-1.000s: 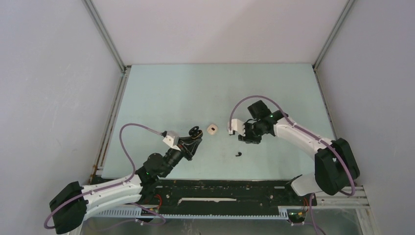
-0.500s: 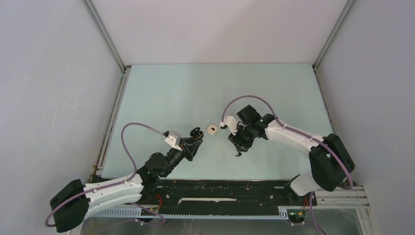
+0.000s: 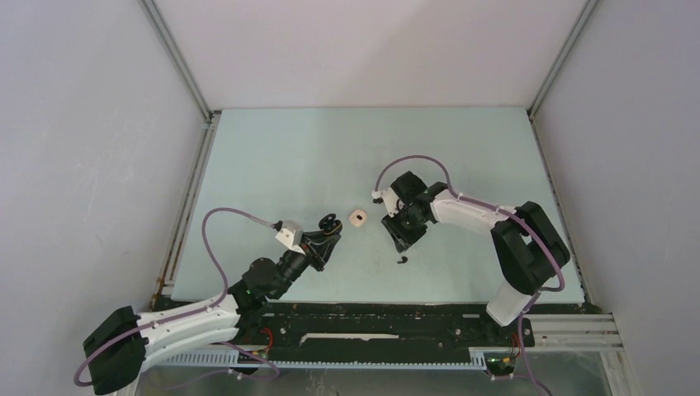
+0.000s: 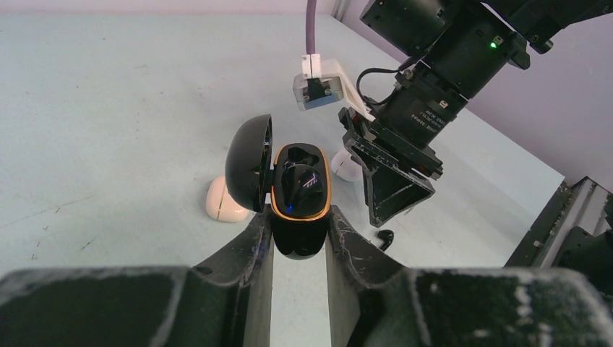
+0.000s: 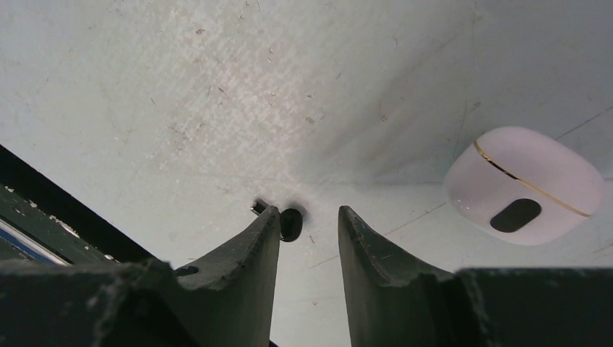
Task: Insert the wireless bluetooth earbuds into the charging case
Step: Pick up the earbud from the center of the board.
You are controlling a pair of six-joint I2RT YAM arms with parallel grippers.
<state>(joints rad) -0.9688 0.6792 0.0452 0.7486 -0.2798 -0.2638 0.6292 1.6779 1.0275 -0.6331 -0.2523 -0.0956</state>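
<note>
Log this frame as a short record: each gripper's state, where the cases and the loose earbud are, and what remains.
left gripper: shut on glossy black charging case with orange rim, lid open
inside case: seated black earbud
right gripper: open, lowered over loose black short-stemmed earbud
loose bud: on pale green table, close against one finger
pale closed pebble-shaped case: on table, apart from both grippers
remaining: loose bud not yet gripped or inserted
</note>
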